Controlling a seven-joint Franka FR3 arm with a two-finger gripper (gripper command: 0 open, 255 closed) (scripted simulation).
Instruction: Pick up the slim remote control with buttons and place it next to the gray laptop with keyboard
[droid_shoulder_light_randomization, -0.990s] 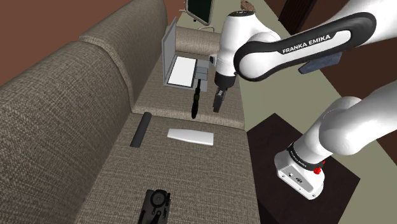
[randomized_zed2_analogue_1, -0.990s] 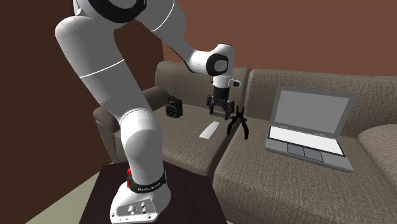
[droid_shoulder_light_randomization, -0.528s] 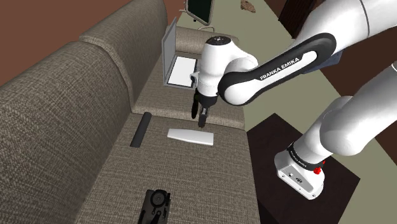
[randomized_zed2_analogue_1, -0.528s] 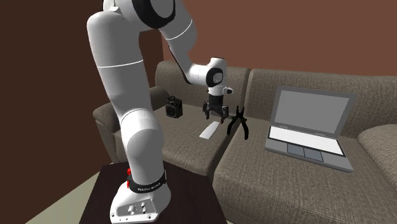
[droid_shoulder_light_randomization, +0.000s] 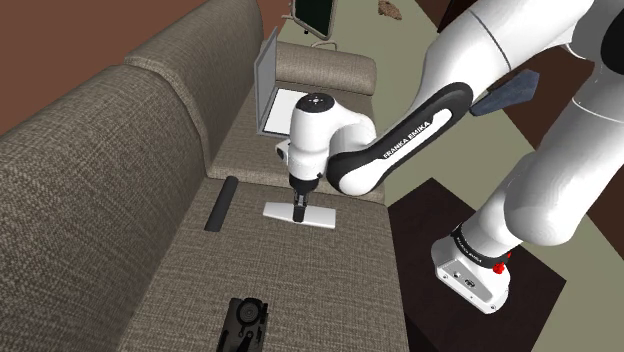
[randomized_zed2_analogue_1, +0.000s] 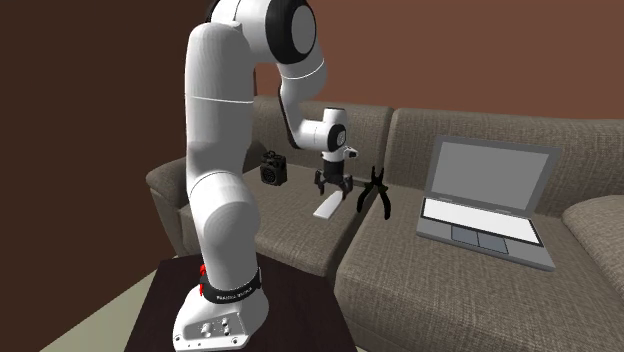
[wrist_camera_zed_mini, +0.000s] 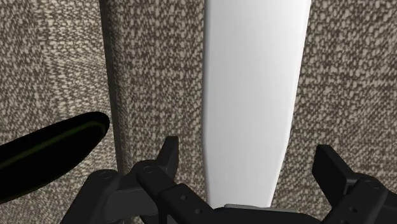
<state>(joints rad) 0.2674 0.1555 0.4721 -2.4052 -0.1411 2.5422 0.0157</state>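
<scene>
Compared with half a second ago, the gripper (droid_shoulder_light_randomization: 299, 211) is sitting lower and nearer the stand (droid_shoulder_light_randomization: 432, 203). Then it was hanging over the seam between two cushions of the sofa (droid_shoulder_light_randomization: 100, 180). Now it is hovering directly over the remote control (droid_shoulder_light_randomization: 316, 218). In the second exterior view the gripper (randomized_zed2_analogue_1: 331, 190) is showing the same drop, away from the pliers (randomized_zed2_analogue_1: 375, 190) and onto the remote control (randomized_zed2_analogue_1: 328, 207). The remote, the laptop (droid_shoulder_light_randomization: 281, 103) and the black bar (droid_shoulder_light_randomization: 221, 203) are lying where they lay before.

We are seeing the remote control (wrist_camera_zed_mini: 254, 95) as a plain white slim slab, lying flat on the seat cushion, well apart from the open laptop (randomized_zed2_analogue_1: 485, 205) on the next cushion. The pliers are lying between the two, and one dark handle (wrist_camera_zed_mini: 51, 149) is showing just beside the gripper.

The arm is folding down from a raised shoulder, with the forearm sloping towards the sofa (randomized_zed2_analogue_1: 450, 270) and the hand pointing straight down. The gripper (wrist_camera_zed_mini: 248, 153) is spread wide. Its fingers (wrist_camera_zed_mini: 168, 153) are standing either side of the remote's width with cushion fabric showing between each finger and the slab, so nothing is being held.

A black camera-like box (droid_shoulder_light_randomization: 245, 322) is sitting on the nearer cushion.
</scene>
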